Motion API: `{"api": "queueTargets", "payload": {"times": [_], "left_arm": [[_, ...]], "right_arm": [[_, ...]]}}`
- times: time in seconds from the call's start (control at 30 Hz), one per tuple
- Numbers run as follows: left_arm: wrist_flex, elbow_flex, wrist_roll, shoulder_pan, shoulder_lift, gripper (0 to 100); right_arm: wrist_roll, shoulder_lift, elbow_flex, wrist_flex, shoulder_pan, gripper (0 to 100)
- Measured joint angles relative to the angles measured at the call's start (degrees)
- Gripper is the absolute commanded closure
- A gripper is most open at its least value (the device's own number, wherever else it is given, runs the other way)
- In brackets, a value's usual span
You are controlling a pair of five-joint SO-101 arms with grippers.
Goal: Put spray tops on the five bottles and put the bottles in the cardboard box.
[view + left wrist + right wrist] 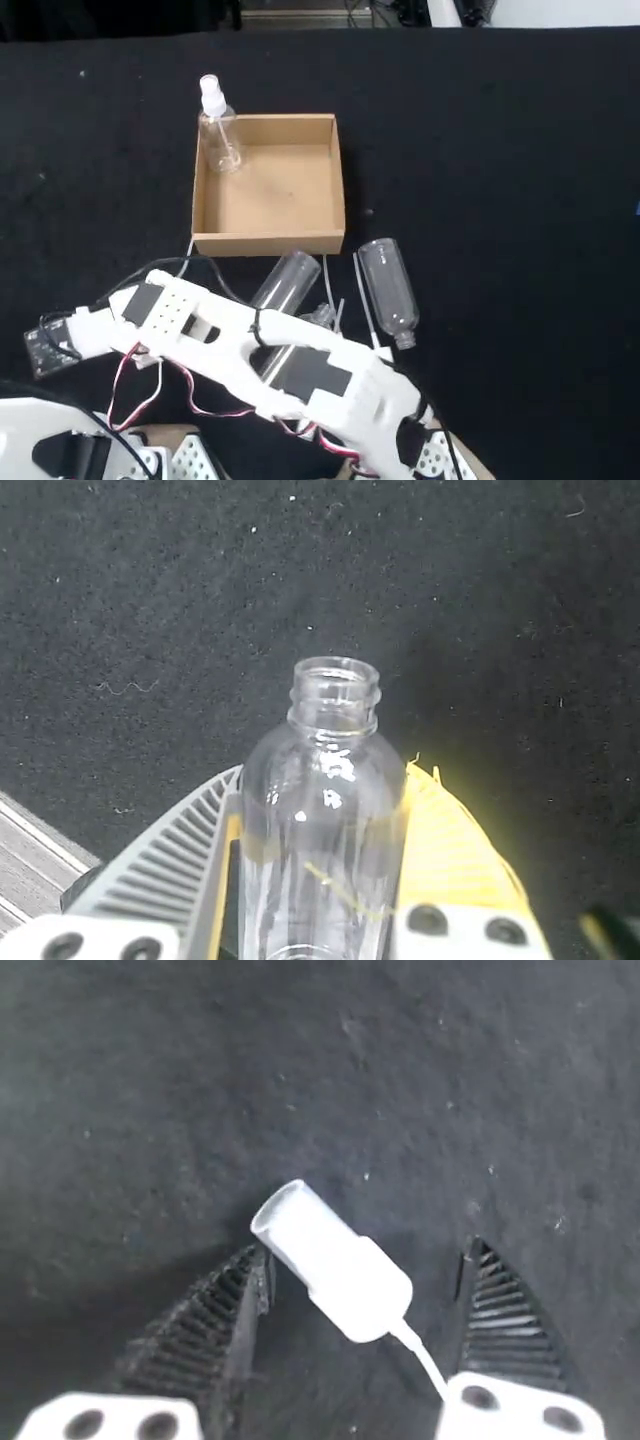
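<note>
Gripping a clear bottle (pixel 335 695) that has no spray top, the left gripper (pixel 325 780) has one grey ribbed finger (pixel 195 830) and one yellow finger (pixel 450 840) pressed against opposite sides of the bottle's body. The open threaded neck points away from the wrist, above the black tabletop (pixel 150 600).

The right gripper (pixel 369 1252) is spread wide, its two dark ribbed fingers (pixel 205 1325) standing on either side of a white spray top (pixel 335 1260). This top lies on its side on the tabletop with its thin tube trailing back toward the wrist. One finger is just beside the top's cap and the other is clearly apart from it; neither is clamped on it.

From above, the cardboard box (pixel 268 243) sits around the middle of the tabletop (pixel 500 150), open side up. A capped bottle (pixel 218 130), already wearing a white spray top, stands in the box's far left corner and leans against the wall.

Three uncapped bottles lie on the tabletop between the box and the near edge: one bare bottle (pixel 388 285) near the box's near right corner, and two more partly hidden under a white arm (pixel 250 350). Small spray parts (pixel 325 312) with thin white tubes lie among these bottles, too small to count. The arm stretches along the near edge toward the near left corner; it is the right arm.
</note>
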Motion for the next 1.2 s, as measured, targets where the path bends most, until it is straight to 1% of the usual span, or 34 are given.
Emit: {"api": "queueTargets", "payload": {"times": [0.17, 0.4, 0.67, 1.1, 1.13, 1.2], "left_arm": [[0.00, 0.00, 0.00, 0.00, 0.00, 96], [0.00, 0.00, 0.00, 0.00, 0.00, 96], [0.00, 0.00, 0.00, 0.00, 0.00, 96], [0.00, 0.00, 0.00, 0.00, 0.00, 96], [0.00, 0.00, 0.00, 0.00, 0.00, 96], [0.00, 0.00, 0.00, 0.00, 0.00, 96]], "right_arm": [[2.99, 0.79, -0.26, 0.00, 0.00, 86.3], [2.99, 0.79, -0.79, -2.55, 0.44, 86.8], [-4.48, 0.79, -11.78, -2.46, 2.11, 86.8], [-22.07, 0.79, -29.98, 8.18, 2.29, 86.3], [-22.42, 0.79, -30.15, 9.32, 2.46, 85.5], [-21.98, 0.97, -30.07, 10.64, 2.55, 80.9]]}}
